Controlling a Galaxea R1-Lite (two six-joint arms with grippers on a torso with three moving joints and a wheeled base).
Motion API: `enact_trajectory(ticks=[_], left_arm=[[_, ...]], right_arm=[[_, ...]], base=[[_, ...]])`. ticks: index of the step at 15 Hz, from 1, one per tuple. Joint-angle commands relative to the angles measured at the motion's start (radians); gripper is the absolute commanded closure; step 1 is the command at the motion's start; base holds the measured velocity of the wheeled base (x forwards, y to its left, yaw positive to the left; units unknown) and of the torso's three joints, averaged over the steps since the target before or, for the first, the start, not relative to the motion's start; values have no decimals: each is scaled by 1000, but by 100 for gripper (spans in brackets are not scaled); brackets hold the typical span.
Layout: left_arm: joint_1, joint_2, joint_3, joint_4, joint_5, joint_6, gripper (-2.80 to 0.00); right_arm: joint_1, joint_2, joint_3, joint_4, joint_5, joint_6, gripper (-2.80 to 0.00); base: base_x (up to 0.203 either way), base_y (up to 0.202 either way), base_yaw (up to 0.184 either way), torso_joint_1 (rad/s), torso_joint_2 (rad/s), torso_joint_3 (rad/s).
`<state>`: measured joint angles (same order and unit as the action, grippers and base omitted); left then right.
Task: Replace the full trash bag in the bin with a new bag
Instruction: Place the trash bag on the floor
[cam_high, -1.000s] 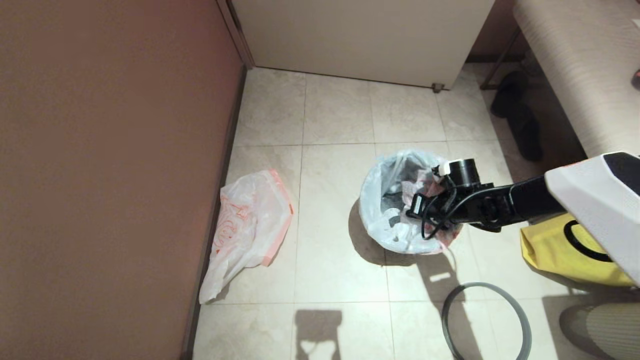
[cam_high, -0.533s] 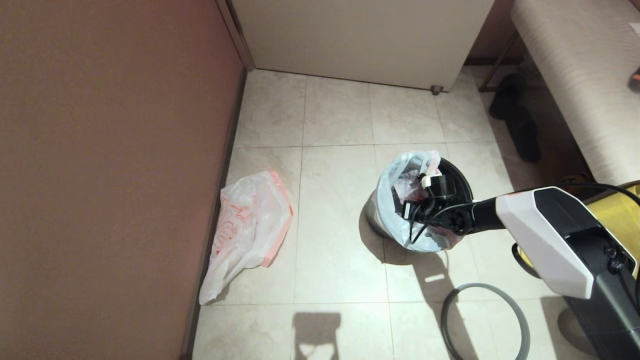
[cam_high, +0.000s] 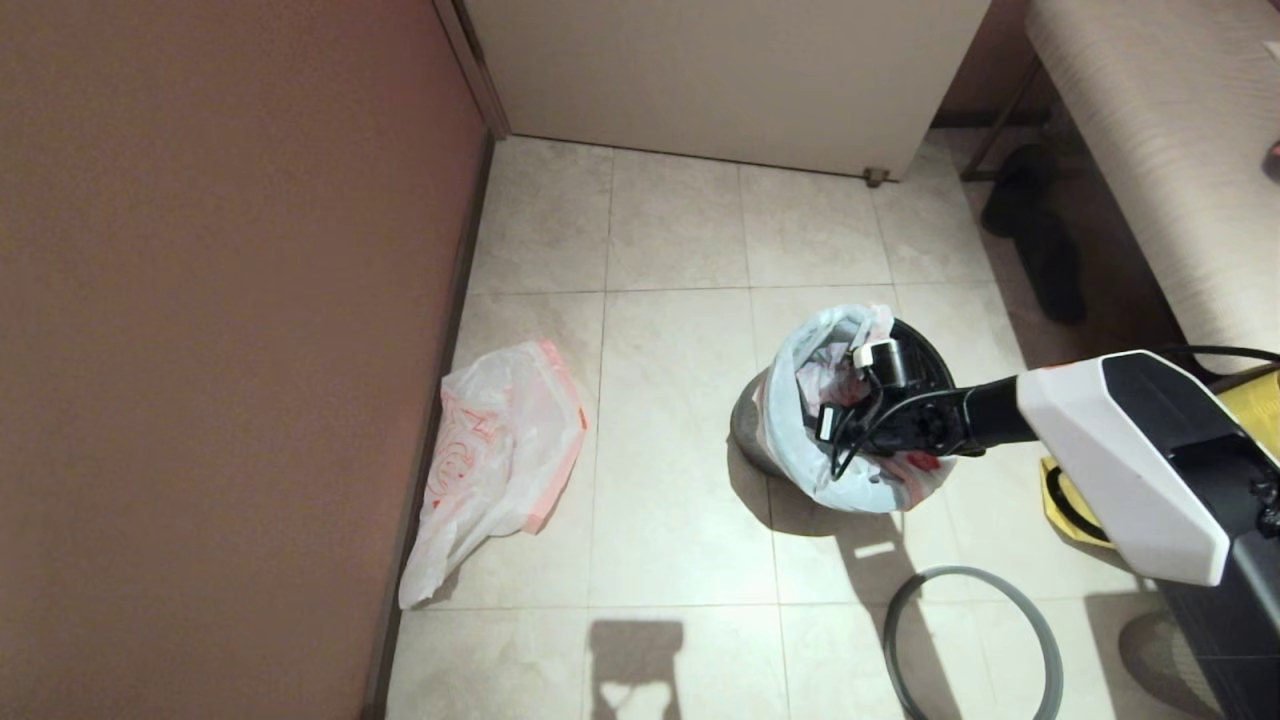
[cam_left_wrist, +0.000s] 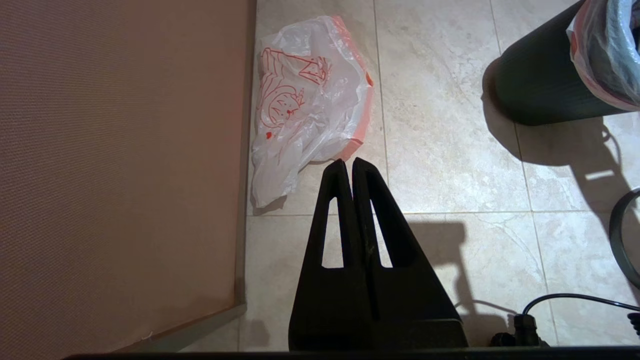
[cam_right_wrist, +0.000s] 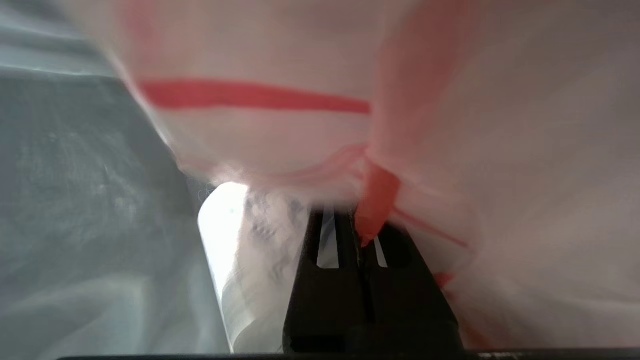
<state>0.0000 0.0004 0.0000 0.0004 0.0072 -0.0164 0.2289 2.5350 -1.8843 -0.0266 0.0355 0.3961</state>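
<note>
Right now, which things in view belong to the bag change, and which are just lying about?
For the job:
full trash bag
bin
new bag
grey hoop rim
right gripper, shut on the bag's orange-red handle

Lying about:
yellow bag
dark shoes

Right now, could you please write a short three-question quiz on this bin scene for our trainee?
1. True or false: the thin grey hoop rim sits on the small glossy black plastic bin.
2. Which gripper is shut on the lumpy white see-through full bag: A left, B right?
3. Fill in: the thin white new bag with the pale-orange hem lies on the floor beside the ____.

Key: 1 false, it lies on the tiles; 2 B, right gripper; 3 wall.
</note>
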Motion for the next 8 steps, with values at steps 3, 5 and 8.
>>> enact_trajectory(ticks=[3,5,8], left_arm=[[0,0,0,0,0,0,0],[0,0,0,0,0,0,0],[0,0,0,0,0,0,0]], right_arm=[[6,-300,15,149,111,130,0],[7,-430,18,240,183,193,0],[34,-605,18,336,232,232,0]], base=[[0,0,0,0,0,0],[0,0,0,0,0,0],[0,0,0,0,0,0]])
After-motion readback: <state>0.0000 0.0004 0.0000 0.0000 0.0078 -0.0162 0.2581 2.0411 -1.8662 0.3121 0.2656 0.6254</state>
